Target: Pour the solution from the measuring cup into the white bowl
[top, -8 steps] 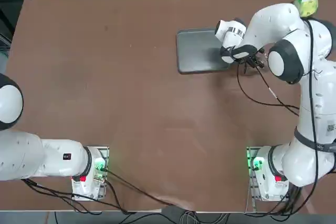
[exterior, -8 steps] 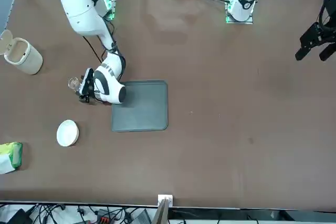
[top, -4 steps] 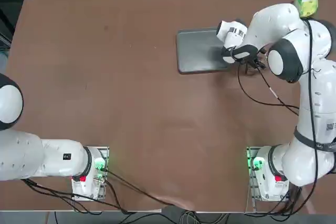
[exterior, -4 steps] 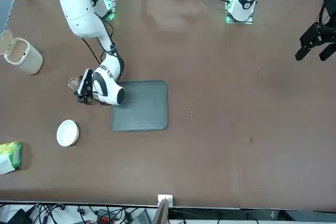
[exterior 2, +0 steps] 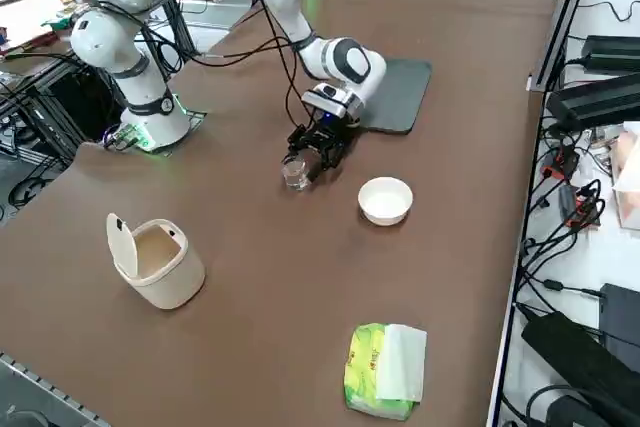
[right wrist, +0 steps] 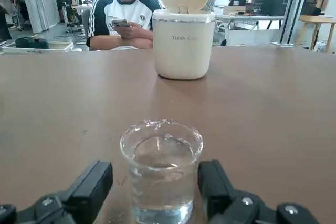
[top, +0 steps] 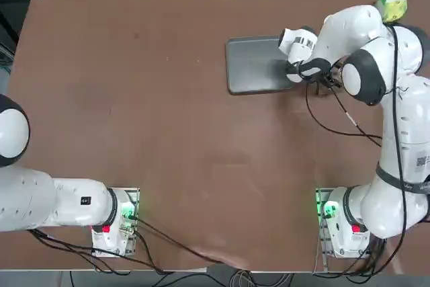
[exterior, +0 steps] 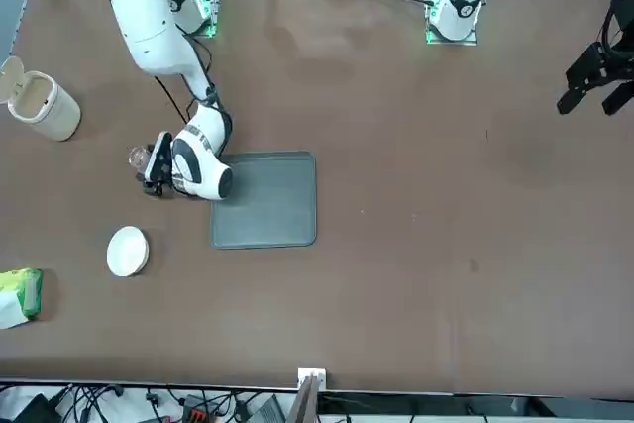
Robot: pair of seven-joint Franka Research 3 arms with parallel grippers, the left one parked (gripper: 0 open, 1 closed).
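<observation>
My fingers (right wrist: 93, 187) stand wide around the clear cup (right wrist: 163, 174), its base cut off, the overhead view hiding it beneath my arm (top: 376, 65)

R jaws by meas. cup (exterior: 138, 157), wht bowl (exterior: 127, 252) apart

- Brown worktop (exterior: 416, 245), with a dull sheen
- Grey tray (exterior: 264, 220), rounded corners, lying flat
- White bowl (exterior 2: 385, 199), upright, near the tray
- Clear measuring cup (right wrist: 164, 187), upright, liquid inside
- Whitish lidded bin (exterior 2: 168, 272), lid raised
- Green, yellow and white packet (exterior 2: 386, 371)
</observation>
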